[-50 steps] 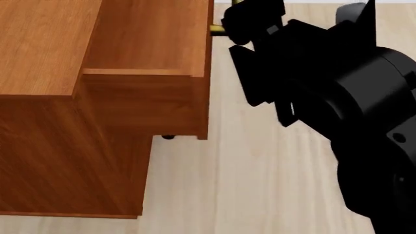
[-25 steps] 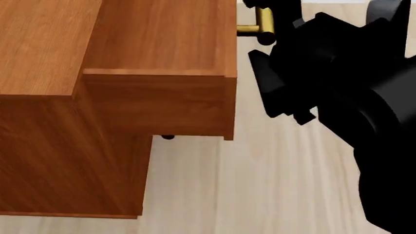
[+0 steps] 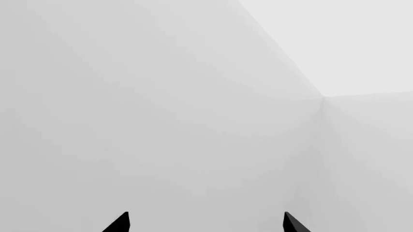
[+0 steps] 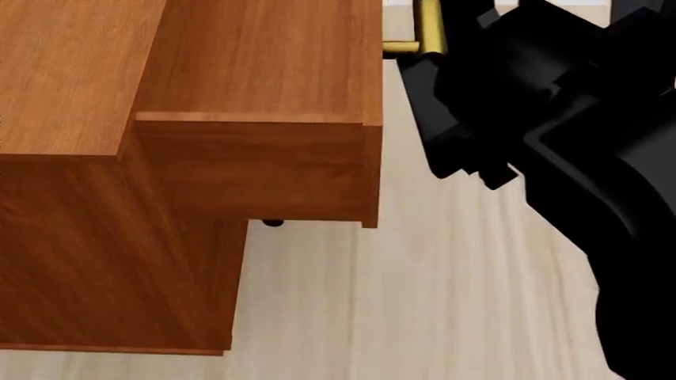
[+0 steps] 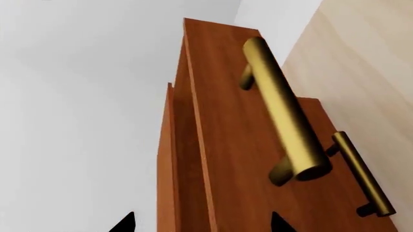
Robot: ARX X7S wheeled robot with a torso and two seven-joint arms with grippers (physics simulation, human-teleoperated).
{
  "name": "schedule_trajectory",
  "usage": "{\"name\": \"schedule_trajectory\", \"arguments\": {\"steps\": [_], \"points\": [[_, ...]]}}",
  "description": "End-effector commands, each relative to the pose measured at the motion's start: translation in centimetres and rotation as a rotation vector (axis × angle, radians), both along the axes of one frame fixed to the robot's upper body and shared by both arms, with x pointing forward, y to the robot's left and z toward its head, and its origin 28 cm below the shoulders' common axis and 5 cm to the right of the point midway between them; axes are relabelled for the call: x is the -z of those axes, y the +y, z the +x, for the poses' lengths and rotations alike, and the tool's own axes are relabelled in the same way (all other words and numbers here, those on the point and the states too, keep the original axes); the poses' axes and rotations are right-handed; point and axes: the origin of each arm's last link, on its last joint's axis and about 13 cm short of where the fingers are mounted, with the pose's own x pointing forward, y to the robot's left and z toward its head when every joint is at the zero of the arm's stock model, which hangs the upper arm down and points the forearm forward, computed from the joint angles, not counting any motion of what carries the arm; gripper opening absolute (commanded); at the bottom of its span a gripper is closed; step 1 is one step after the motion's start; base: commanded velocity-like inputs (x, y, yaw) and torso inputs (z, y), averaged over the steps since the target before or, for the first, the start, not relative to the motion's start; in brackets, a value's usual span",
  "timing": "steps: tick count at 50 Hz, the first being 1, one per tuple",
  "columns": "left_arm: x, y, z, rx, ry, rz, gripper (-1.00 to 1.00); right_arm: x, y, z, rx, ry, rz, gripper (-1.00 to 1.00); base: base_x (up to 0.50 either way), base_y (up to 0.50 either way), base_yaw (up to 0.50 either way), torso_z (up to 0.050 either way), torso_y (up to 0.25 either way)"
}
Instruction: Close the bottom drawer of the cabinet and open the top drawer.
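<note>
The cabinet (image 4: 95, 237) fills the left half of the head view, standing on a pale wooden floor (image 4: 423, 317). Its top drawer (image 4: 264, 111) is pulled out to the right, past the cabinet's body, with its brass handle (image 4: 420, 36) showing at the far right corner, just beside the black right arm (image 4: 571, 158). In the right wrist view the right gripper (image 5: 203, 223) has its two tips spread apart, holding nothing, with the top drawer's handle close in front of them and a lower drawer's handle (image 5: 361, 176) beyond. The bottom drawer is hidden under the open top one. The left gripper (image 3: 205, 223) is also spread, empty, facing bare white walls (image 3: 161, 121).
</note>
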Motion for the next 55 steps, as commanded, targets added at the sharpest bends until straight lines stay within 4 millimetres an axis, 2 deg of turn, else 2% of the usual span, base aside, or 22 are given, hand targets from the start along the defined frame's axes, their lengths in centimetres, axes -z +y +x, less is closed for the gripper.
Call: {"name": "schedule_trajectory", "arguments": {"steps": [1,14,25,30,38,46,55], "points": [[0.0,0.0,0.0,0.001,0.001,-0.002,1.00,-0.2,0.0,-0.7,0.013,-0.013,-0.005,1.00,0.00,0.00,0.00,0.000,0.000],[-0.1,0.0,0.0,0.002,-0.001,-0.003,1.00,0.3,-1.0,-1.1,0.028,-0.010,-0.001,1.00,0.00,0.00,0.00,0.000,0.000],[0.0,0.0,0.1,0.001,0.006,0.001,1.00,-0.9,-2.0,-3.7,0.078,-0.069,-0.019,1.00,0.00,0.00,0.00,0.000,0.000],[-0.1,0.0,0.1,0.001,0.010,0.004,1.00,-1.4,-1.4,-4.7,0.088,-0.103,-0.145,1.00,0.00,0.00,0.00,0.000,0.000],[-0.1,0.0,0.1,0.001,0.012,0.006,1.00,-3.3,0.0,-6.4,0.132,-0.246,-0.458,1.00,0.00,0.00,0.00,0.000,0.000],[0.0,0.0,0.1,0.005,0.008,0.002,1.00,-4.4,0.7,-5.9,0.235,-0.326,-0.689,1.00,0.00,0.00,0.00,0.000,0.000],[0.0,0.0,0.0,0.009,0.003,-0.002,1.00,-5.1,1.9,-4.7,0.231,-0.351,-0.843,1.00,0.00,0.00,0.00,0.000,0.000]]}}
